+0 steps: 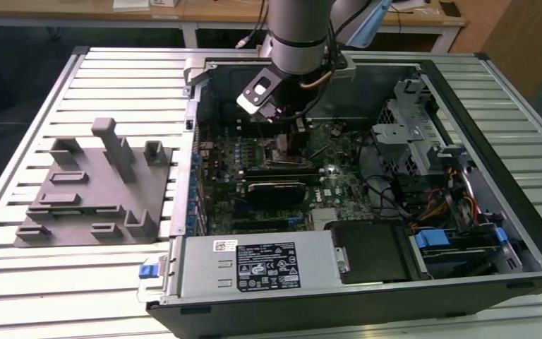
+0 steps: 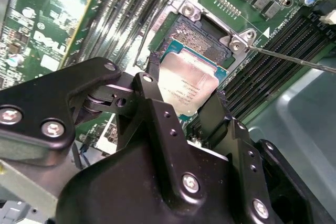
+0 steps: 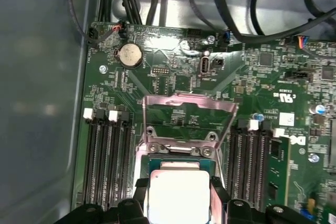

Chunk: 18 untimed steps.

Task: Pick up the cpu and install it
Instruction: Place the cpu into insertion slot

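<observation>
The cpu [image 2: 190, 83], a small square chip with a pale silvery top, sits between my gripper's two black fingers [image 2: 152, 93] in both wrist views. It hangs tilted right over the black socket [image 2: 202, 38] on the green motherboard, and I cannot tell whether it touches it. My gripper [image 2: 185, 86] is shut on the cpu [image 3: 178, 198], one finger on each of two opposite edges. The socket's metal load plate [image 3: 189, 109] stands folded open beyond the chip. In the exterior view the arm reaches down into the open computer case, with the gripper [image 1: 285, 134] low over the board.
Memory slots [image 3: 107, 156] flank the socket on both sides. Black cables [image 3: 220, 3] run along the case wall. A grey fixture [image 1: 92, 183] lies on the slatted table at the exterior view's left. The power supply [image 1: 252, 265] and drive cage [image 1: 422, 148] crowd the case.
</observation>
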Each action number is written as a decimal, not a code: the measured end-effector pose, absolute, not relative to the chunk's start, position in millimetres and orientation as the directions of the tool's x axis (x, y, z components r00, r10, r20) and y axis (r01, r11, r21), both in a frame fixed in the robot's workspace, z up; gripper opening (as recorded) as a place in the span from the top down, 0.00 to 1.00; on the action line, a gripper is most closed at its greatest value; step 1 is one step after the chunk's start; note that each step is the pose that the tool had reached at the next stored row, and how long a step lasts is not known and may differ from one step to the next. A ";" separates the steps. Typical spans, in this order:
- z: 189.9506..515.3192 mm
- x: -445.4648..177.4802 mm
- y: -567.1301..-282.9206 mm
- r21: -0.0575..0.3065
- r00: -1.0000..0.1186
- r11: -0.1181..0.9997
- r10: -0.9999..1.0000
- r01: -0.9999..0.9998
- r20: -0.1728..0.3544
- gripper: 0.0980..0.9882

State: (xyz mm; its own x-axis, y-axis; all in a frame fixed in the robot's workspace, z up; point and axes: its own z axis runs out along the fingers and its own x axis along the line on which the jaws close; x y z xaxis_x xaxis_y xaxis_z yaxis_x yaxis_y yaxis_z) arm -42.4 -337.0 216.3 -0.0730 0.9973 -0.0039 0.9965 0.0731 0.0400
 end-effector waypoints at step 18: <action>201.5 -42.4 -332.6 0.038 -0.072 0.073 0.997 0.997 -0.024 0.50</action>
